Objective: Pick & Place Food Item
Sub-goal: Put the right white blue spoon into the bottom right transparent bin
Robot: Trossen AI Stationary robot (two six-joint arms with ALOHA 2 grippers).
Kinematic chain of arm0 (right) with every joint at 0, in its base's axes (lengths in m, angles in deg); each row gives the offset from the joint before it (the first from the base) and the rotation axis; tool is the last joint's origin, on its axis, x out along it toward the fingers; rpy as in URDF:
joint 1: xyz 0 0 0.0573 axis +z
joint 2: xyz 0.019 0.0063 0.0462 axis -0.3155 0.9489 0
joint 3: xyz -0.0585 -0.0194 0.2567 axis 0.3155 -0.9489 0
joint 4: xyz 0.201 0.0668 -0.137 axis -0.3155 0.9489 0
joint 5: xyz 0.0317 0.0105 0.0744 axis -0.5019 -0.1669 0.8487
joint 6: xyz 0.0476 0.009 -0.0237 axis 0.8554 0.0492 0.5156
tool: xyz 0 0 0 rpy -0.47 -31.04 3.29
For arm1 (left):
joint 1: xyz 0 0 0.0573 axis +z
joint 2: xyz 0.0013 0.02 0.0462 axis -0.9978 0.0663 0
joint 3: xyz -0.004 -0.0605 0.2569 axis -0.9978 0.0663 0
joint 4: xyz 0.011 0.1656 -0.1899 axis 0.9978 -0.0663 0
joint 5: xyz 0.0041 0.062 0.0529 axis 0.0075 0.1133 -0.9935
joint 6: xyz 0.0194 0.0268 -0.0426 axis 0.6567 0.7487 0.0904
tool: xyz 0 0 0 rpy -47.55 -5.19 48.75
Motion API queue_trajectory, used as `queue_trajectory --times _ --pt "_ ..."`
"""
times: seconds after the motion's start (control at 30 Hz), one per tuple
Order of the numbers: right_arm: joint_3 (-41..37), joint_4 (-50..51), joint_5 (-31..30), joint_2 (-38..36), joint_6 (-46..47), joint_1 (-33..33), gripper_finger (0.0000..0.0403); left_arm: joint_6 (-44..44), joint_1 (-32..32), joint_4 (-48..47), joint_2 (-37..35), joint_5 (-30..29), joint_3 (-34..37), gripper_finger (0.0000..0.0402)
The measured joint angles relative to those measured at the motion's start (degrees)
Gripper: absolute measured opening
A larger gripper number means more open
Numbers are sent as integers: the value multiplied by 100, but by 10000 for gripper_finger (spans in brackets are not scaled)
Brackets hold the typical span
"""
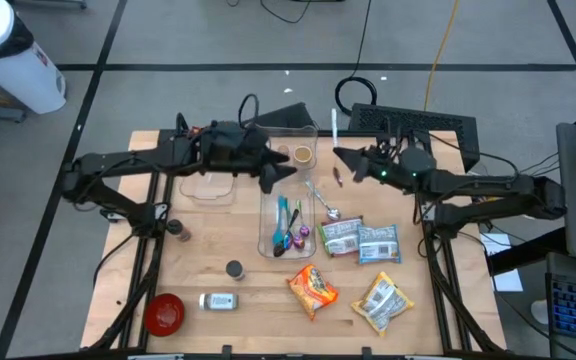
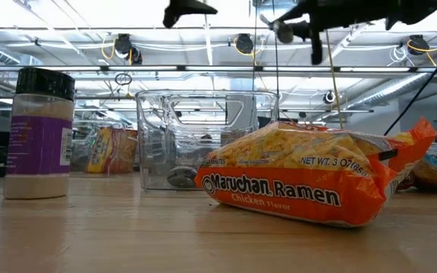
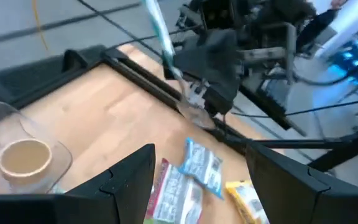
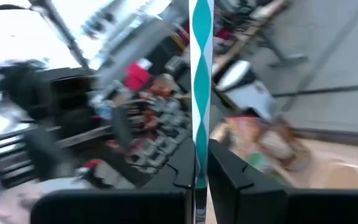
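Gripping a slim teal-and-white striped utensil handle (image 4: 201, 93), the right gripper (image 4: 201, 180) is closed tight on it above the far side of the pale wooden worktop (image 1: 208, 255). In the high view the handle (image 1: 335, 127) is a thin white stick whose long axis runs away from the gripper (image 1: 343, 158) toward the worktop's far edge; the left wrist view shows it rising steeply. The left gripper (image 1: 273, 180) hangs with its fingers apart over the clear plastic bin (image 1: 268, 215), which holds colourful utensils. Crinkly foil snack packets (image 1: 360, 240) and an orange ramen pack (image 2: 309, 182) lie flat near the front.
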Motion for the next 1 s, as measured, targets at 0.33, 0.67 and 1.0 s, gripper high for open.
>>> queue_trajectory --times 0.33,0.67,1.0 --pt "0 -2323 182 1230 48 540 9 254 572 1202 554 1139 -2 255" --pt "2 -3742 455 1967 413 635 9 643 796 1300 697 1487 6 255" --pt "2 -3952 834 2109 482 626 9 766 794 1849 694 2313 4 255"
